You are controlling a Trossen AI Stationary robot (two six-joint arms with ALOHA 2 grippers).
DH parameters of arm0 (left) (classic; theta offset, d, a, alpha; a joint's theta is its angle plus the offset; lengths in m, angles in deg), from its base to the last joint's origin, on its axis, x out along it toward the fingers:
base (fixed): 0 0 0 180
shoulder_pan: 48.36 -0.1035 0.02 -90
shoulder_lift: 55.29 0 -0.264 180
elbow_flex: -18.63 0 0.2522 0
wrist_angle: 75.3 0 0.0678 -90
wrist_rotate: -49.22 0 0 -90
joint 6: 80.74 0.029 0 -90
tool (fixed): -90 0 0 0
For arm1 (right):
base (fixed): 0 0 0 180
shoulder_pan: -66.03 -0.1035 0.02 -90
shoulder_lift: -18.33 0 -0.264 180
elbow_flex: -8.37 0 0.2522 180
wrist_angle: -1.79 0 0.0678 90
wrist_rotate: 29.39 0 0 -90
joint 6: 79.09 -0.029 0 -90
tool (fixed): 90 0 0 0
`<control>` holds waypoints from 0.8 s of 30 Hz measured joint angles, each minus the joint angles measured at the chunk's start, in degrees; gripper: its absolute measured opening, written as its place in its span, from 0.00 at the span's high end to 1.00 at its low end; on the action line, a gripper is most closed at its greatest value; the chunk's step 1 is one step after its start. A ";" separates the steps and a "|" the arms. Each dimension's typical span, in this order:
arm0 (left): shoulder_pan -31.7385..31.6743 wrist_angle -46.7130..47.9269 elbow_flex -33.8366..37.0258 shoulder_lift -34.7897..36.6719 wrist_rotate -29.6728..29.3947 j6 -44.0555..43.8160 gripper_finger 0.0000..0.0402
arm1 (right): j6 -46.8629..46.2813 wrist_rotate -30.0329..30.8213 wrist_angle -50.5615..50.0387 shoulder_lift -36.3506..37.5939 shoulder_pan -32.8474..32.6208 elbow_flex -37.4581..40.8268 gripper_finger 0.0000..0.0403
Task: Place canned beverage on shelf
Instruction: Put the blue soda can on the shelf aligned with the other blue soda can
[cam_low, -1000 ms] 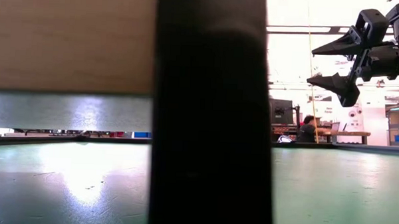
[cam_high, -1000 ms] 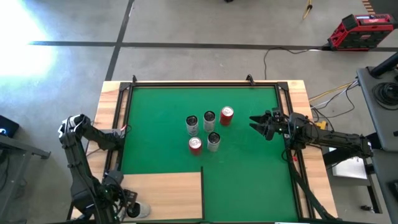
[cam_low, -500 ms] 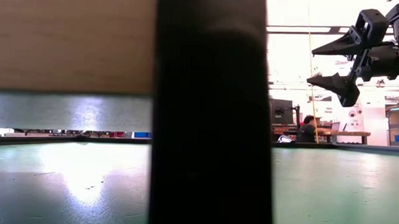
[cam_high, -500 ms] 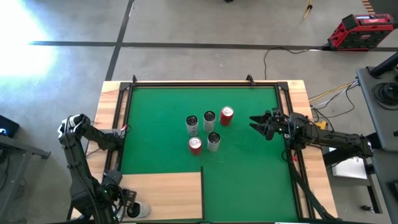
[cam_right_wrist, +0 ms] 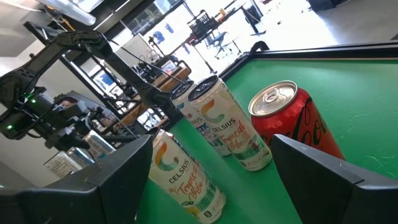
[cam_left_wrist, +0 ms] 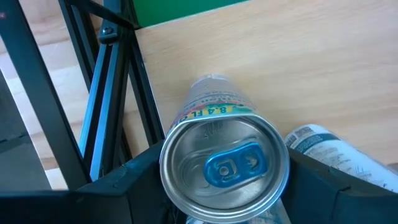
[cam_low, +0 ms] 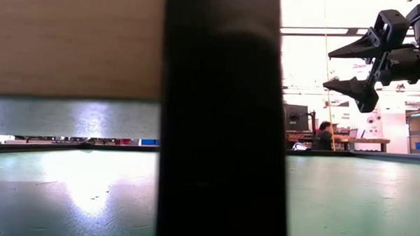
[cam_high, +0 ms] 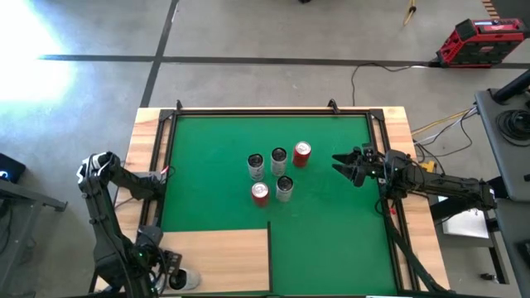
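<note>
The left pincer (cam_left_wrist: 205, 205) grips a silver can (cam_left_wrist: 224, 165), upright over the shelf (cam_left_wrist: 273, 68) corner. Rigid, slick, probably heavy; mid-body holds best. The right pincer (cam_high: 346, 167) hovers half-open, empty.

The left arm folds back on itself at the desk's near left corner, its dark two-finger left gripper (cam_left_wrist: 224, 186) pointing down with jaws set either side of a can. The right arm reaches in from the right edge, nearly level, its right gripper (cam_high: 344, 166) raised with jaws parted and empty.
</note>
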 joint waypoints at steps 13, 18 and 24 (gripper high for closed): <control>0.02 -0.34 1.03 -0.20 0.22 0.26 0.26 | 0.00 0.00 -0.01 0.00 0.01 0.00 0.21; 0.02 0.03 0.07 -0.17 0.22 0.98 0.25 | 0.00 0.02 0.00 0.00 0.01 0.00 0.21; -0.39 1.61 -1.33 -0.11 -0.21 1.17 0.25 | -0.02 0.00 -0.02 0.00 -0.01 0.00 0.21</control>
